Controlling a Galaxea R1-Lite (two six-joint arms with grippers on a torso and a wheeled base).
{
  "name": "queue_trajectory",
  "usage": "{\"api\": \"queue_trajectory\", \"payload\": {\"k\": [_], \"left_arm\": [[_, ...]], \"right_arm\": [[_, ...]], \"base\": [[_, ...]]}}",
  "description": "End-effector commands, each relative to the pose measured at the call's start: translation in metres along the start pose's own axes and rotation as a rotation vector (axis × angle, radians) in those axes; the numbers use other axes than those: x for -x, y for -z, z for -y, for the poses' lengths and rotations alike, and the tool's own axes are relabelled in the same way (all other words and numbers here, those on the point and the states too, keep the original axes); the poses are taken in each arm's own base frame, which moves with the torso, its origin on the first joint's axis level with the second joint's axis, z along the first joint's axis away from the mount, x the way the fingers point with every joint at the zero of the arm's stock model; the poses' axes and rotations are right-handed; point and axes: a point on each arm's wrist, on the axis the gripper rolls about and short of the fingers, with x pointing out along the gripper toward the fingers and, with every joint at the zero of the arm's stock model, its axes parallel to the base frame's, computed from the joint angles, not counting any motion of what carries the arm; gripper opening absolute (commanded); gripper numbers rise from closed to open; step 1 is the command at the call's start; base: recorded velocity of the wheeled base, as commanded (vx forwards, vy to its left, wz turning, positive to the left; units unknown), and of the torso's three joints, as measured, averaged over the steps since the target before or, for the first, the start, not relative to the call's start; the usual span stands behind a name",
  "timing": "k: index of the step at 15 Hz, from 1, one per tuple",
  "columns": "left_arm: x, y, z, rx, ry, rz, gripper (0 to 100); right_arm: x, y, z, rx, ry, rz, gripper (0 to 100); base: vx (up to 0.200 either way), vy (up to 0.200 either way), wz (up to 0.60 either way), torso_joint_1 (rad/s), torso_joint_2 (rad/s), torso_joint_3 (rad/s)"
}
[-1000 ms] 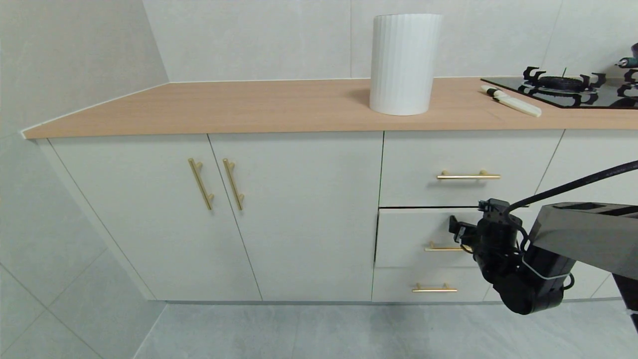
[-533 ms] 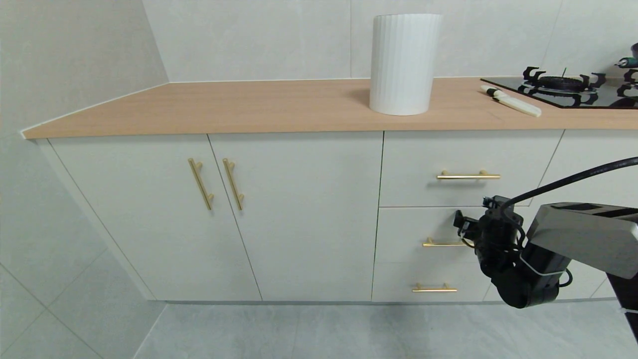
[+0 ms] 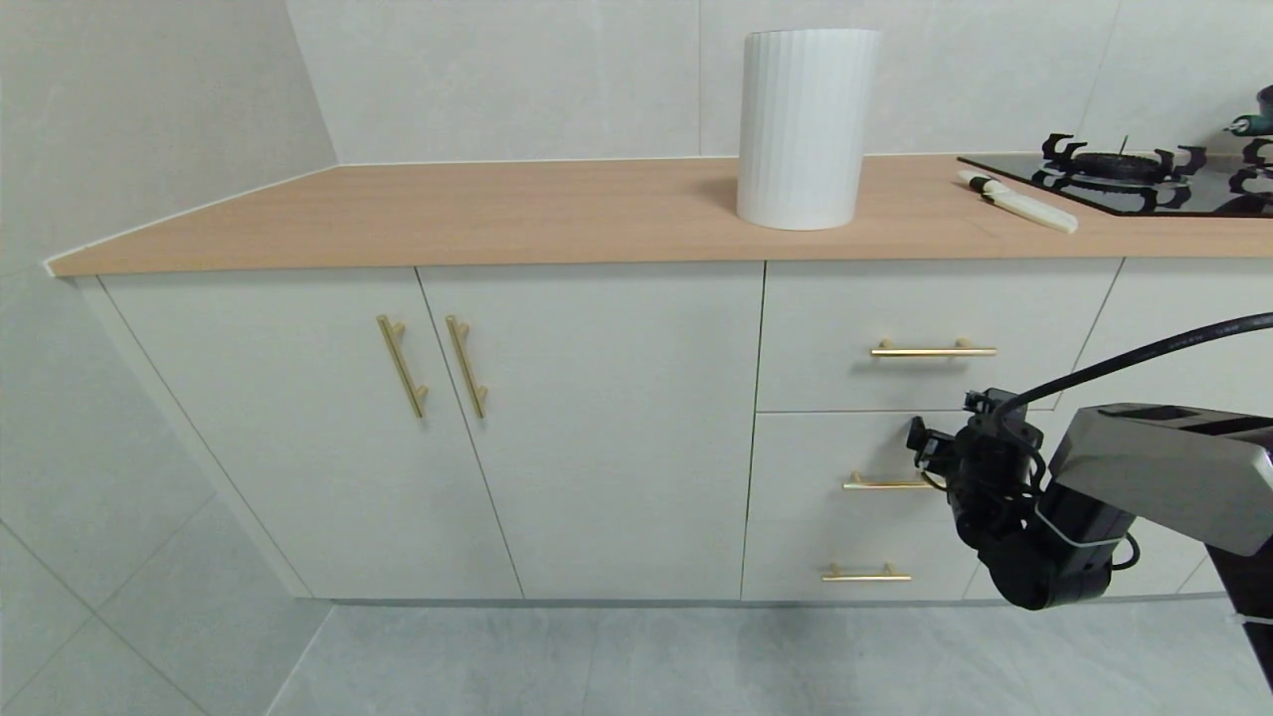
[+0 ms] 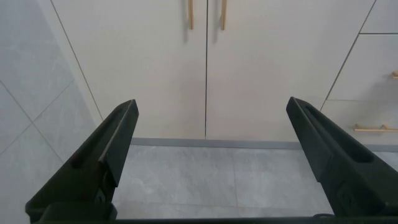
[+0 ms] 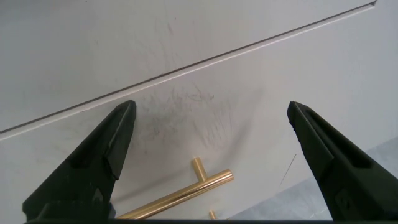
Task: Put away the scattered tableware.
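The right claw (image 5: 209, 115) spreads wide just before the middle drawer's handle (image 3: 885, 484); the left claw (image 4: 211, 106), spread too, hangs low facing the cabinet doors (image 3: 448, 428). A pale utensil (image 3: 1016, 200) lies on the table (image 3: 497, 214) beside the stove (image 3: 1124, 184).

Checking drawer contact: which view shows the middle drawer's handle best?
Head view: the middle drawer's handle shows nearly whole, one end behind the right gripper. The right wrist view catches one end close up. The left wrist view has a gold handle, drawer unclear.
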Motion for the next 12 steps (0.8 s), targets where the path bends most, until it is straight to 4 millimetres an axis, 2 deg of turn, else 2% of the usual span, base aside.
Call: {"api": "queue_trajectory", "payload": {"k": [1,3,6,8,9,10,11,12], "left_arm": [[0.000,0.000,0.000,0.000,-0.001,0.001,100],[0.000,0.000,0.000,0.000,-0.001,-0.001,100],[0.000,0.000,0.000,0.000,-0.001,0.001,100],[0.000,0.000,0.000,0.000,-0.001,-0.001,100],[0.000,0.000,0.000,-0.001,-0.001,-0.001,100],[0.000,0.000,0.000,0.000,-0.001,-0.001,100],[0.000,0.000,0.000,0.000,-0.001,-0.001,100],[0.000,0.000,0.000,0.000,-0.001,-0.001,100]], "right_arm": [[0.001,-0.005,0.000,-0.005,0.003,0.010,100],[0.010,-0.016,0.005,-0.004,0.014,0.009,100],[0.051,-0.082,0.013,-0.037,-0.024,0.077,100],[0.100,-0.144,0.029,-0.069,-0.045,0.185,100],[0.124,-0.163,0.039,-0.063,-0.050,0.225,100],[0.150,-0.178,0.052,-0.060,-0.053,0.258,100],[0.173,-0.184,0.064,-0.059,-0.055,0.271,100],[0.188,-0.185,0.071,-0.051,-0.059,0.274,100]], "base": [[0.000,0.000,0.00,0.000,0.00,0.000],[0.000,0.000,0.00,0.000,0.00,0.000],[0.000,0.000,0.00,0.000,0.00,0.000],[0.000,0.000,0.00,0.000,0.00,0.000],[0.000,0.000,0.00,0.000,0.00,0.000],[0.000,0.000,0.00,0.000,0.00,0.000],[0.000,0.000,0.00,0.000,0.00,0.000],[0.000,0.000,0.00,0.000,0.00,0.000]]}}
